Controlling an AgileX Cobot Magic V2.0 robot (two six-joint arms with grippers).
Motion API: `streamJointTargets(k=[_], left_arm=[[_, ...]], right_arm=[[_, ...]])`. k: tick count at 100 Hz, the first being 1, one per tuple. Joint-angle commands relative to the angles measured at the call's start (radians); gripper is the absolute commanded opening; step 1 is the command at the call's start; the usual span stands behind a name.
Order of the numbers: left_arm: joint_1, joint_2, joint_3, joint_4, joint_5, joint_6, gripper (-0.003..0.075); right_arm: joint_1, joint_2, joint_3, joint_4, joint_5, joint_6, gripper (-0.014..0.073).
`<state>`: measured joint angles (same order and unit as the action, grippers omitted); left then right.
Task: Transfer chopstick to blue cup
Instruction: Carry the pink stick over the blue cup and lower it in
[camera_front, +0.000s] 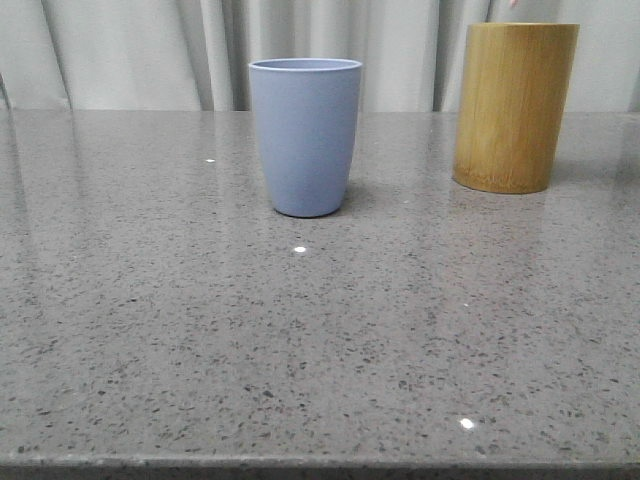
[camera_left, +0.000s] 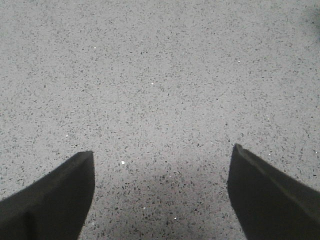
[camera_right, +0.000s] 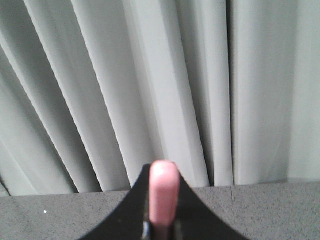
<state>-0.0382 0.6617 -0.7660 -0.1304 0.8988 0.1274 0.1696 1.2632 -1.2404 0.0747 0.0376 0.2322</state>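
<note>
Right end effector (camera_right: 161, 227) clenched on chopstick (camera_right: 163, 192), pink end facing camera. Left end effector (camera_left: 161, 195) released above bare desk (camera_left: 160, 75). Blue cup (camera_front: 305, 135) upright mid-desk, bamboo cylinder (camera_front: 515, 105) well apart.

Speckled grey stone table (camera_front: 200, 330), bamboo cylinder (camera_front: 515, 105) upright — back right, pale pleated curtain (camera_front: 130, 50) behind

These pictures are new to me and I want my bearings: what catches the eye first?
The blue cup stands upright mid-table, the bamboo cylinder to its right, nearer the curtain. In the right wrist view, the right gripper is shut on the pink chopstick, whose end points at the camera. The left gripper hangs open over bare grey table.
</note>
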Motion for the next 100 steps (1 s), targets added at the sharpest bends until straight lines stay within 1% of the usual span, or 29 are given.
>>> streamJointTargets(k=[1, 8, 17, 39, 56, 81, 100], left_arm=[[0.001, 0.0, -0.026, -0.008, -0.064, 0.0, 0.0536], [0.001, 0.0, -0.026, -0.008, -0.064, 0.0, 0.0536], [0.001, 0.0, -0.026, -0.008, -0.064, 0.0, 0.0536], [0.001, 0.0, -0.026, -0.008, -0.064, 0.0, 0.0536], [0.001, 0.0, -0.026, -0.008, -0.064, 0.0, 0.0536], [0.001, 0.0, -0.026, -0.008, -0.064, 0.0, 0.0536], [0.001, 0.0, -0.026, -0.008, -0.064, 0.0, 0.0536]], right_arm=[[0.009, -0.035, -0.113, -0.016, 0.046, -0.015, -0.0059], [0.026, -0.035, -0.161, -0.016, 0.088, -0.015, -0.0059], [0.073, -0.034, -0.186, -0.015, 0.099, -0.015, -0.0059], [0.237, 0.003, -0.186, -0.011, 0.052, -0.015, -0.0059], [0.328, 0.072, -0.186, -0.011, 0.022, -0.015, -0.0059], [0.385, 0.187, -0.186, -0.011, 0.031, -0.015, -0.0059], [0.395, 0.235, -0.186, -0.011, 0.069, -0.015, -0.0043]])
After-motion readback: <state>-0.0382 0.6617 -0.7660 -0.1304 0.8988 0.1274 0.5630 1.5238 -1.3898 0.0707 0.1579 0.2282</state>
